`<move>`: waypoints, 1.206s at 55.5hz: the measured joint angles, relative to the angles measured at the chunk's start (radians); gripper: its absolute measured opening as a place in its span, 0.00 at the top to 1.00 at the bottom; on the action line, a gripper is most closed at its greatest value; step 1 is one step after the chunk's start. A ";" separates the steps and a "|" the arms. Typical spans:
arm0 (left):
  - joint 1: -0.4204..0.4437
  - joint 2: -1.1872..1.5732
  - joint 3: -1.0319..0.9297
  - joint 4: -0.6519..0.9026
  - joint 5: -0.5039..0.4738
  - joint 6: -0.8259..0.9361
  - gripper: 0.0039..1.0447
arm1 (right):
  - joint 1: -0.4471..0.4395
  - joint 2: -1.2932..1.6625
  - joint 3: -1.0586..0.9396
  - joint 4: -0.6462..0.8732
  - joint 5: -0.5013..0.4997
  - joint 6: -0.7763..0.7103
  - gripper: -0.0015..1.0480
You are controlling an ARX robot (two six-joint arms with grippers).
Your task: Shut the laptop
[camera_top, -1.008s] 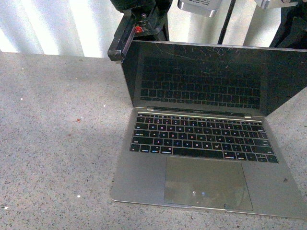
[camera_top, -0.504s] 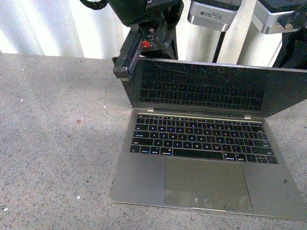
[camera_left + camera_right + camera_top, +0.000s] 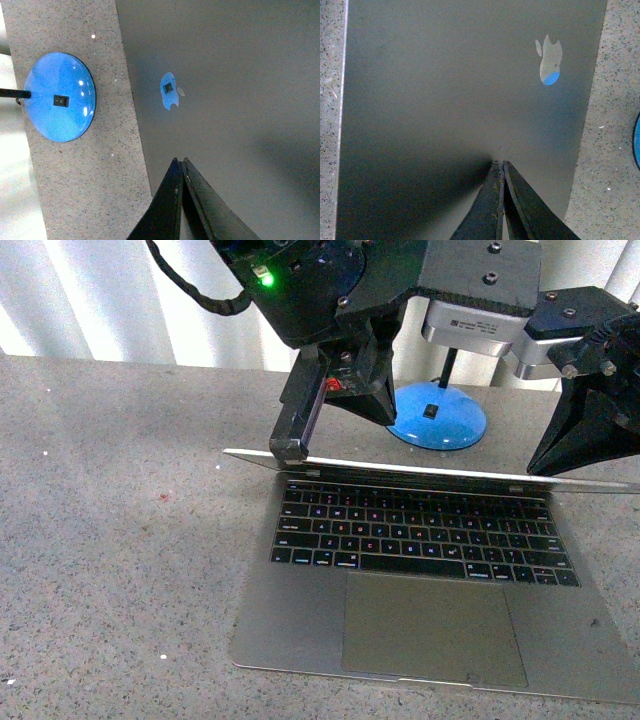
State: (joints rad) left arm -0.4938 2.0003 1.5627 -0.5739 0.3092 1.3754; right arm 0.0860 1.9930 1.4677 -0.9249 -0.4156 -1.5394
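Note:
The silver-grey laptop [image 3: 290, 610] lies open on the speckled table, keys lit. Its lid [image 3: 420, 473] is tipped far forward and shows edge-on, nearly level, above the back of the keyboard. My left gripper [image 3: 288, 450] is shut, its tips on the lid's left end. My right gripper [image 3: 545, 468] is shut, its tips on the lid's right end. In the left wrist view the shut left gripper [image 3: 179, 161] rests on the grey lid [image 3: 240, 75] near its edge, with the apple logo [image 3: 170, 91] ahead. In the right wrist view the shut right gripper [image 3: 500, 162] presses the lid [image 3: 445, 75].
A lamp's blue round base [image 3: 437, 415] with a black switch stands on the table just behind the laptop; it also shows in the left wrist view [image 3: 60, 97]. White curtain folds [image 3: 100, 300] close the back.
The lid has swung forward and down from near upright to nearly level. Both arms have come forward and down with it, and the blue base behind has come into sight.

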 joint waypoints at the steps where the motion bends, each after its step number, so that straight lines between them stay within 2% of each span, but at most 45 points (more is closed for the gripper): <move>1: 0.000 0.000 -0.005 0.004 0.001 0.000 0.97 | 0.000 0.000 -0.002 0.002 -0.002 0.000 0.97; 67: 0.000 0.000 -0.241 0.190 0.037 -0.044 0.97 | -0.014 -0.001 -0.133 0.113 -0.052 0.002 0.97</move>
State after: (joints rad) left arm -0.4934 2.0003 1.3220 -0.3836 0.3466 1.3315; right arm 0.0723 1.9923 1.3346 -0.8120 -0.4675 -1.5375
